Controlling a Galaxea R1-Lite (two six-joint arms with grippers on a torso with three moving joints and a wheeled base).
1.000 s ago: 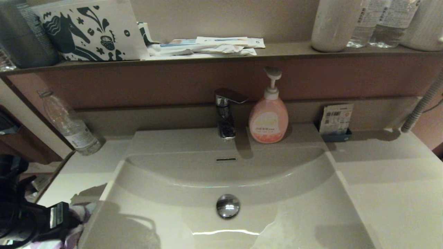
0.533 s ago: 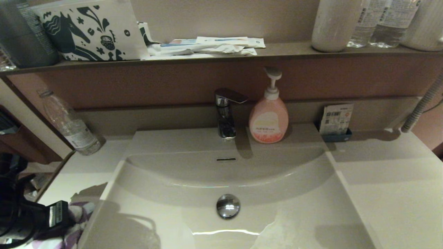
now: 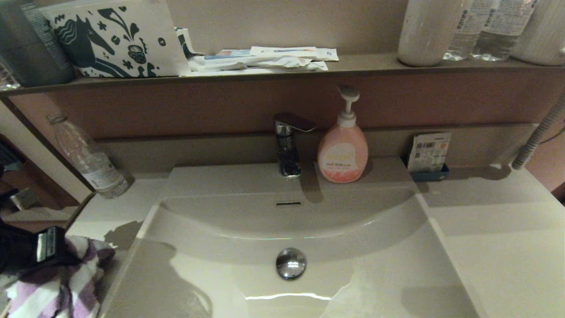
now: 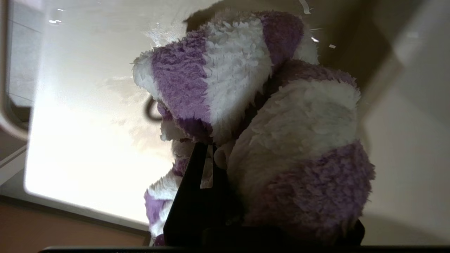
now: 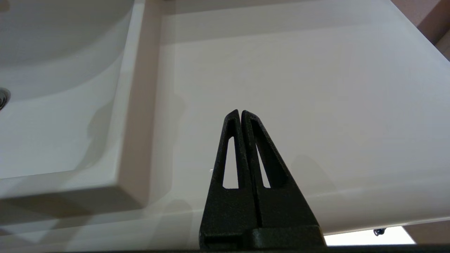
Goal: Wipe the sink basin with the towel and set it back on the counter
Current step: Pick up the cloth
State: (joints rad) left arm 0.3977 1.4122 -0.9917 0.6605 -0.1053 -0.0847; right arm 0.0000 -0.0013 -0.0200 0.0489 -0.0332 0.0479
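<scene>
Our left hand (image 4: 207, 165) is clamped on the towel (image 3: 53, 282), bunched over the near-left tabletop (image 3: 101, 212) beside the sink basin (image 3: 353, 282). Our right hand (image 5: 240, 114), fingers together, idles over the right tabletop.

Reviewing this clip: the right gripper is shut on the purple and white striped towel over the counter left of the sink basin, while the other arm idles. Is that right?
Wrong arm. The left gripper is shut on the towel, over the counter left of the sink basin, as the left wrist view shows. The right gripper is the idle one, shut on nothing over the counter's right side.
</scene>
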